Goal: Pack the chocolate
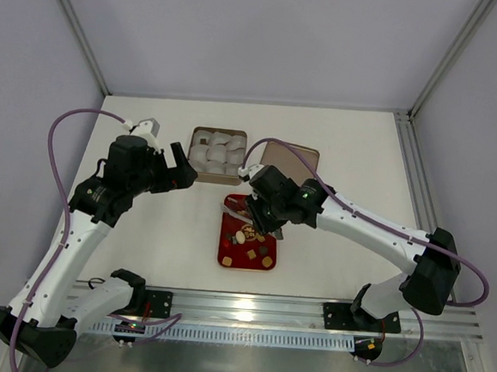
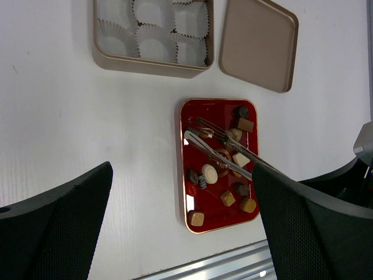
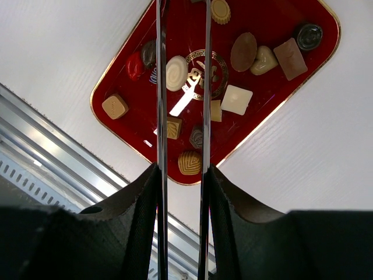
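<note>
Several small chocolates [image 1: 246, 234], dark brown, tan and cream, lie on a red tray [image 1: 226, 255]. My right gripper [image 1: 267, 218] is shut on metal tongs [image 1: 248, 208] and holds them low over the tray. In the right wrist view the tongs [image 3: 161, 87] run up from the gripper [image 3: 183, 175], arms apart, over the chocolates [image 3: 176, 73] and tray [image 3: 268, 20]. Several chocolates show between the arms. My left gripper [image 1: 184, 165] is open and empty, high up to the left of the tray. Its view [image 2: 182, 175] shows the tray [image 2: 195, 116], chocolates [image 2: 210, 173] and tongs [image 2: 218, 153].
A gold tin [image 1: 191, 147] lined with white paper cups stands behind the tray; it also shows in the left wrist view [image 2: 152, 63]. Its lid [image 1: 289, 162] lies to its right, open side up [image 2: 256, 44]. A metal rail [image 1: 307, 311] runs along the near edge.
</note>
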Controlling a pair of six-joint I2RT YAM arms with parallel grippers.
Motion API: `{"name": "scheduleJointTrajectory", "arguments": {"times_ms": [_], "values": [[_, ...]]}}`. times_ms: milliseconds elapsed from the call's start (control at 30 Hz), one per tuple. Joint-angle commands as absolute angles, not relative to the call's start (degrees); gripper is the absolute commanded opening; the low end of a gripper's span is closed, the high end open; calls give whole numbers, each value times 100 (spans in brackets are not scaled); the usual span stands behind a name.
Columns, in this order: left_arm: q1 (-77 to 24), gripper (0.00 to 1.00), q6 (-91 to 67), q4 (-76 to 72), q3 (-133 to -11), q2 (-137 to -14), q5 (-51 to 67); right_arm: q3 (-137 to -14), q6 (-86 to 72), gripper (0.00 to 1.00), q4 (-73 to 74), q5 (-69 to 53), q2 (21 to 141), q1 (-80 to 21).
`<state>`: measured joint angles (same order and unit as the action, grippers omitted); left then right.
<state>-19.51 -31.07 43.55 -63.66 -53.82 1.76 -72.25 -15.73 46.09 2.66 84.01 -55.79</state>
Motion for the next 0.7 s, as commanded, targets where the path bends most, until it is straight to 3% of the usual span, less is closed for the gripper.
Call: {"name": "scheduleJointTrajectory", "arguments": {"times_ms": [0, 667], "values": [[-1969, 100, -3111, 4210, -6381, -5317, 237, -7330, -1441, 39, 4641, 483, 8455, -5616], [-1960, 100, -3094, 4175, -6328, -5353, 246, -7374, -1336, 36, 4597, 501, 8824, -5678]]}}
